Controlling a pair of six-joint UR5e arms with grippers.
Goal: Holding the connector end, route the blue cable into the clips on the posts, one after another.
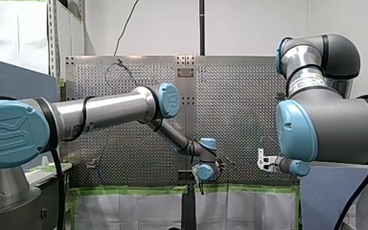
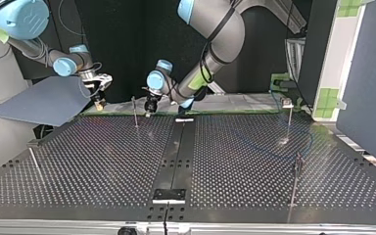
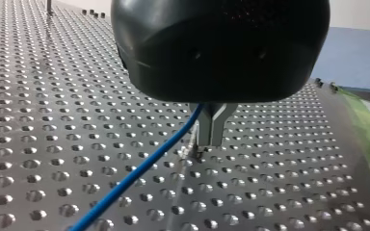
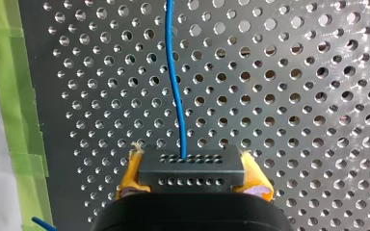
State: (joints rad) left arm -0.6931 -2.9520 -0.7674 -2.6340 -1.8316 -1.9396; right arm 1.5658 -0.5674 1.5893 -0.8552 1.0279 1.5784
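Your perforated table [image 2: 103,161] fills the top view's lower half. At its upper left, my right gripper [image 2: 98,100] clamps the black connector [image 4: 190,168] between yellow pads, and the blue cable [image 4: 176,86] runs out ahead. My left gripper [image 3: 209,139] has its metal fingers pressed together, with the cable passing beside them.

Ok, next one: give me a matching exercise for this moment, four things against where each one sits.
1 connector
2 green tape
3 post
4 blue cable

a stands upright on the table
b runs along the table's edge
c clamped between my right gripper's yellow pads
d leads out of the connector, ahead of the gripper

Pairs: 1-c; 2-b; 3-a; 4-d
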